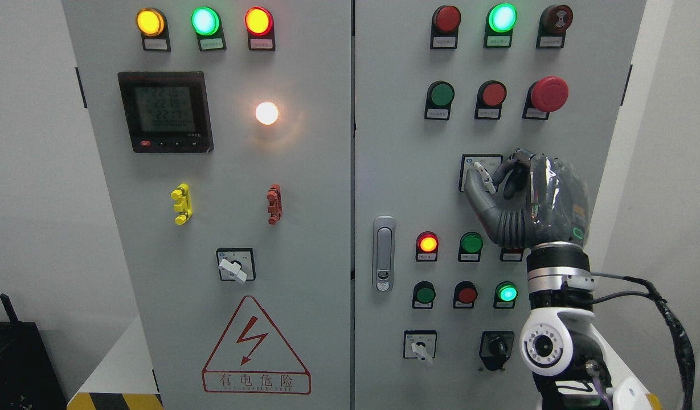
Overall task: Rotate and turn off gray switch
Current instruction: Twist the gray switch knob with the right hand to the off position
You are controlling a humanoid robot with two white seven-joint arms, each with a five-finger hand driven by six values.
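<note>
Right hand raised against the right cabinet door, fingers and thumb pinched on the gray switch — upper middle of that door, below the red mushroom button. Switch knob mostly visible between thumb and fingertips; position hard to read. Label plate partly covered — lettering illegible.

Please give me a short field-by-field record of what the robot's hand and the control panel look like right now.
setting: grey control cabinet with two doors
working hand: right hand, raised at the right door
contact: fingers curled on the gray switch
left hand: not in view
lit lamps above hand: green lamp
nearby: red mushroom button up right of the hand
left door: meter display, white lamp glowing
</note>
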